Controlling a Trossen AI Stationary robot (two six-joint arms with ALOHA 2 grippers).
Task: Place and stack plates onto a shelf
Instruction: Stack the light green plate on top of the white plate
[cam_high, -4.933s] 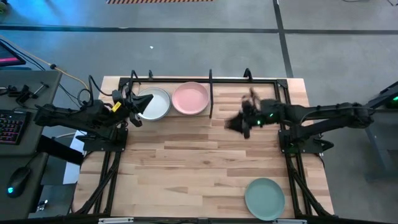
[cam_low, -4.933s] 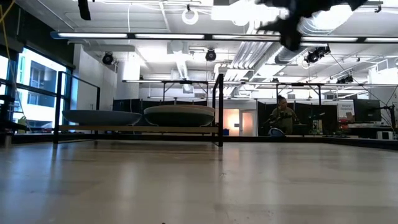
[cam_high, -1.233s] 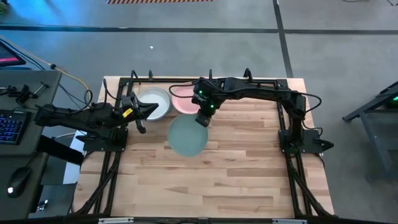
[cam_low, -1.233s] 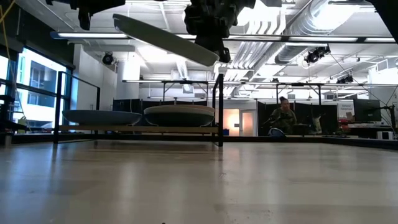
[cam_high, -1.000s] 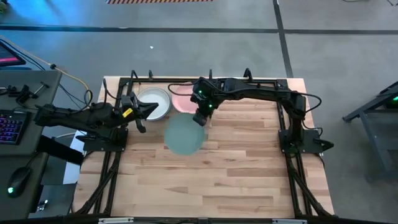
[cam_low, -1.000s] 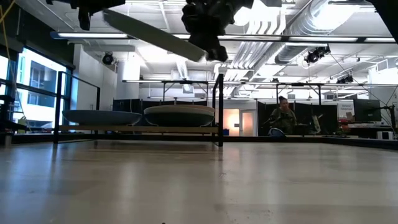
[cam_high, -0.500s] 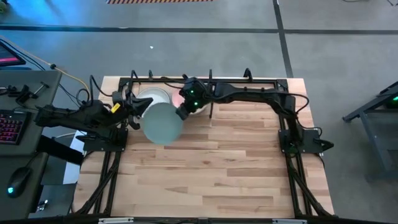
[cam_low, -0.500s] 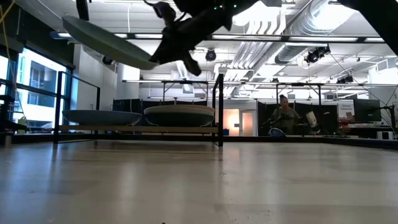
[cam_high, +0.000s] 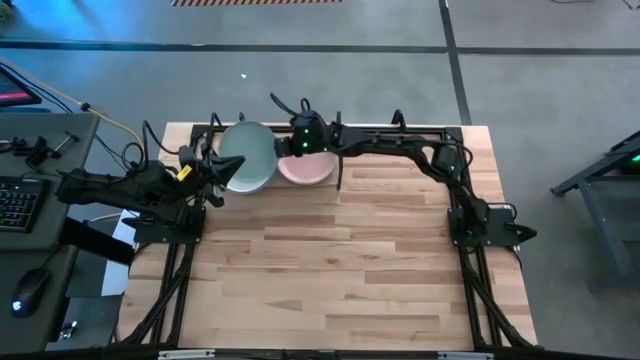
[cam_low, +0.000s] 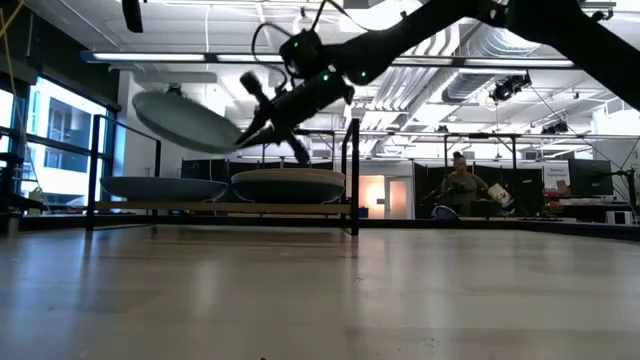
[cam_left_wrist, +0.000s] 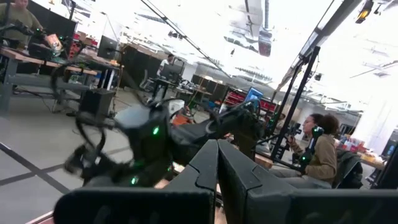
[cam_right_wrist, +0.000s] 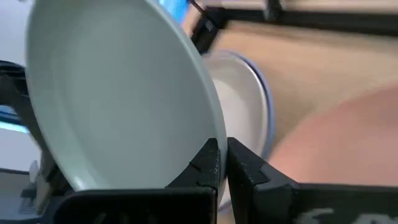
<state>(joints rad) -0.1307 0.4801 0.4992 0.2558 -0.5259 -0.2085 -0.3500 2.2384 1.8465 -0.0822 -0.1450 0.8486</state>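
Note:
A pale green plate (cam_high: 248, 150) hangs tilted over the left part of the shelf (cam_high: 340, 128), with my right gripper (cam_high: 284, 150) shut on it. The low view shows this plate (cam_low: 185, 122) above a white plate (cam_low: 163, 188). The white plate and a pink plate (cam_low: 288, 185) rest side by side on the shelf board (cam_low: 220, 207). From above, the white plate (cam_high: 255, 178) is mostly covered by the green one. My left gripper (cam_high: 224, 172) is shut and empty, just left of the white plate. My right gripper pinches the pale green plate's rim (cam_right_wrist: 208, 134) between its two fingers, on the side of the plate toward the table's right. The fingers (cam_low: 262, 125) come from the right, slanting. The plate is lifted clear and tilted, its free edge (cam_low: 140, 100) higher than the held edge.
Thin black rods and upright posts (cam_low: 352, 175) frame the shelf along the table's far edge. The bare wooden table (cam_high: 330, 270) stretches toward the near edge. A desk with a keyboard (cam_high: 15, 200) stands to the left, and a person (cam_low: 455, 190) sits in the room behind.
My right gripper has carried the pale green plate from the table's near right part toward the far left. The plate now hangs over the white plate on the shelf and is tilted and clear of everything.

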